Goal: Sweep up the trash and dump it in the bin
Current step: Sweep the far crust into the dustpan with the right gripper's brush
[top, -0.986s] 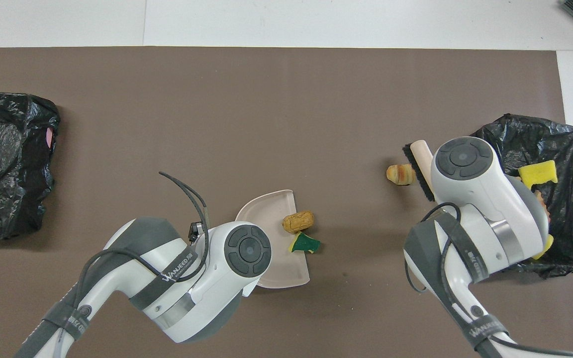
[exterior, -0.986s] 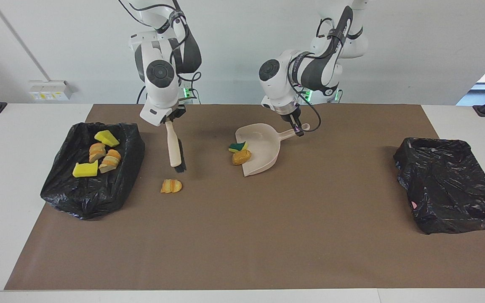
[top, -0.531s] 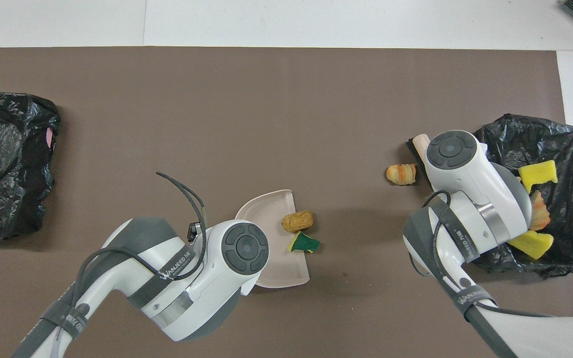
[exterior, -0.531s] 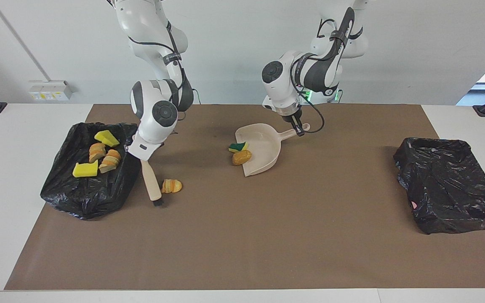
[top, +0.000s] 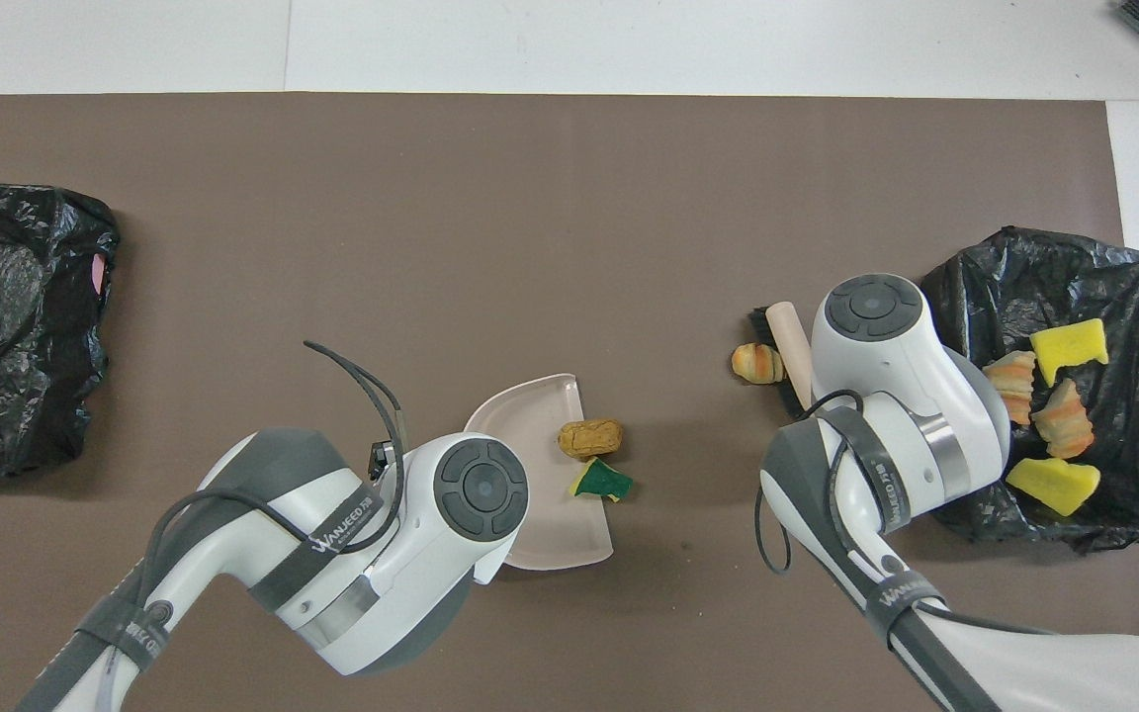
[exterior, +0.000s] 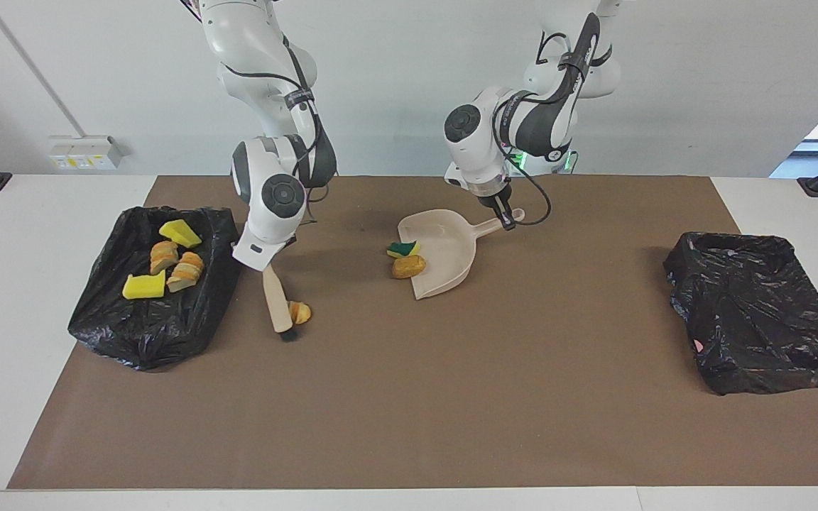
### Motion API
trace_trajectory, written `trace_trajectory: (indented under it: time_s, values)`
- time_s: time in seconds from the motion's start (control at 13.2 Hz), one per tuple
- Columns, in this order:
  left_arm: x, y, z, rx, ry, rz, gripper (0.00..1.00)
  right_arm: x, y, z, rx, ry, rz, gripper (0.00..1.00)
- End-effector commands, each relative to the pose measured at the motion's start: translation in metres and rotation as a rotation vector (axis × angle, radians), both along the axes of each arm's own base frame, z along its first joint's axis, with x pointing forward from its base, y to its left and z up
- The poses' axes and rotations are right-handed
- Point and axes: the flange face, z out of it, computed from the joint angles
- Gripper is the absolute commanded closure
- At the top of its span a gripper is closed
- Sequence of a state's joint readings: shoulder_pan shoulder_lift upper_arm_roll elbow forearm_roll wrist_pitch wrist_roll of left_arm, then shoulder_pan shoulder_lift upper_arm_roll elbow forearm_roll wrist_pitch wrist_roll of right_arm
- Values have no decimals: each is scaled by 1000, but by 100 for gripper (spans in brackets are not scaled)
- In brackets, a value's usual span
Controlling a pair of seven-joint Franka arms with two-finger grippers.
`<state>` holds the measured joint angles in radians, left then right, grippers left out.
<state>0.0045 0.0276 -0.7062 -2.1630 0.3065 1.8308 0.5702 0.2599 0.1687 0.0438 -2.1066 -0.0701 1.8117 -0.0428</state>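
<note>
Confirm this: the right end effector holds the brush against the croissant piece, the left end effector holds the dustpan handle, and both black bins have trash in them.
Not quite. Only the bin at the right arm's end holds trash; the other bin shows none, per the facing view. The right end effector does hold the brush against the croissant piece, and the left end effector the dustpan handle.

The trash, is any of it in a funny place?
Yes. Three bits lie outside the bin: a croissant piece against the brush, and a green-and-yellow sponge and bread lump at the dustpan lip.
</note>
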Motion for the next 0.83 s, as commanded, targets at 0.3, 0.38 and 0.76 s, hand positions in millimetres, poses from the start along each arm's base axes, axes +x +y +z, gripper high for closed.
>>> trace_trajectory:
  time_s: [0.3, 0.38, 0.76]
  values:
    - [6, 15, -5, -11, 0, 44, 100, -90, 105, 10, 192, 139, -18, 100]
    - [6, 17, -5, -12, 2, 47, 100, -99, 115, 14, 224, 170, -31, 100]
    - [7, 18, -5, -15, 12, 34, 100, -121, 150, 26, 352, 247, -108, 100]
